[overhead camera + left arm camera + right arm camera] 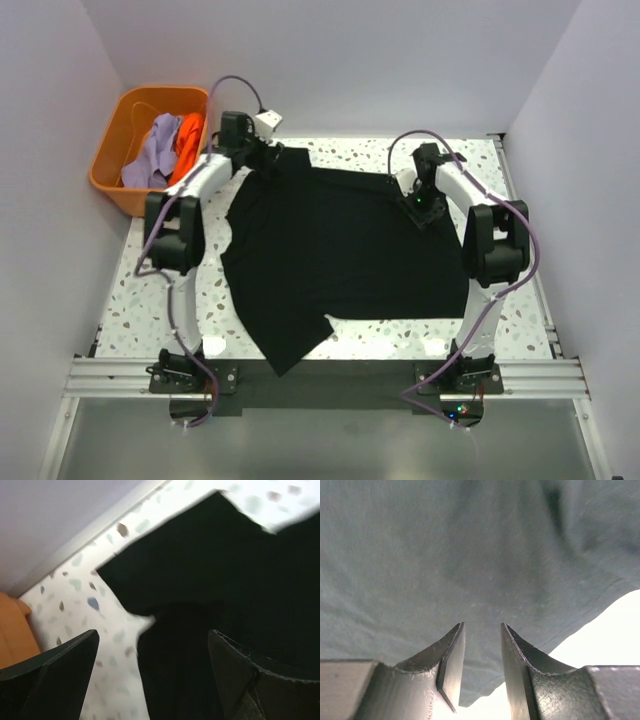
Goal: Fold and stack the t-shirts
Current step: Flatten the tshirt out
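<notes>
1. At the near edge of the speckled white table (pixel 140 310), a loose corner of the large black cloth t-shirt (pixel 340 250) hangs over onto the rail between the two arm bases. Bare table is seen on either side of it.
2. The shirt is spread flat over the middle of the table, and its widest span is judged to run left to right. Where the collar lies cannot be told.
3. The right pincer (pixel 422 210) is held over the shirt's far-right part. In the wrist view its jaws (pixel 482 627) are narrowly parted with nothing seen clamped. The cloth lies directly beyond them, with a stitched edge just to the side.
4. The left pincer (pixel 268 158) is placed at the shirt's far-left corner. Its jaws (pixel 154 635) are spread wide, and a black flap lies between and ahead of them. This corner is judged nearer the left arm, and open room for a fold is found toward the near side.
5. Farthest, off the far-left corner, a rigid orange plastic tub (pixel 110 165) holds a lavender cloth shirt (pixel 150 155) and a bright orange cloth shirt (pixel 188 145). Little clearance is left beside the left arm there.
</notes>
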{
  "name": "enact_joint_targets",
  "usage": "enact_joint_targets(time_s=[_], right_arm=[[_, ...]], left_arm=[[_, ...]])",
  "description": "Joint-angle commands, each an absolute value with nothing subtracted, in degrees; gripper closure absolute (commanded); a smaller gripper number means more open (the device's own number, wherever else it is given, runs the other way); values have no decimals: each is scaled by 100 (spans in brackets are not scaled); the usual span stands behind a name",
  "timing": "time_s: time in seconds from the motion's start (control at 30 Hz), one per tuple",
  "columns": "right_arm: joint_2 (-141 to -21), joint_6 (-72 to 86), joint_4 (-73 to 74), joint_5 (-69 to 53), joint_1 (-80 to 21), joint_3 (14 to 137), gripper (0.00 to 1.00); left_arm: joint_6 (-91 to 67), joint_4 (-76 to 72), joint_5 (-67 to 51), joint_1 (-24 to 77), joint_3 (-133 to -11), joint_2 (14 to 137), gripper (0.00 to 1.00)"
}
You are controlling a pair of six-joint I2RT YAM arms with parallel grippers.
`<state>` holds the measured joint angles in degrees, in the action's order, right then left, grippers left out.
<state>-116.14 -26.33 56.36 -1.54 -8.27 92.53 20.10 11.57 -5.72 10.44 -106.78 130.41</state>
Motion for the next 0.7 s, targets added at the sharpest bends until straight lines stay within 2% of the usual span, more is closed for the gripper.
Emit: enact_joint_targets(time_s=[0.0, 0.17, 0.23, 0.33, 0.47, 0.67], right_arm=[[-11084, -2969, 5967, -360, -703, 8975, 62], [-10714, -3409, 6135, -335, -501, 8211, 62], [-10574, -3524, 6109, -168, -483, 7973, 62], [-10433, -3700, 6082, -45, -483, 7551, 64], [-10248, -3867, 5644, 289, -483, 6762, 69], [-10309, -3885, 5309, 483, -501, 6145, 71]], left_arm=[[2230, 1932, -2292, 967, -9566, 11226, 4], [3320, 3633, -3688, 949, -7905, 10022, 8], [3962, 4337, -3823, 984, -7299, 9827, 14], [4561, 4728, -3613, 1081, -6517, 9371, 19], [4711, 4423, -2763, 1142, -5663, 8983, 22], [5035, 4315, -1865, 1388, -4932, 8886, 25]])
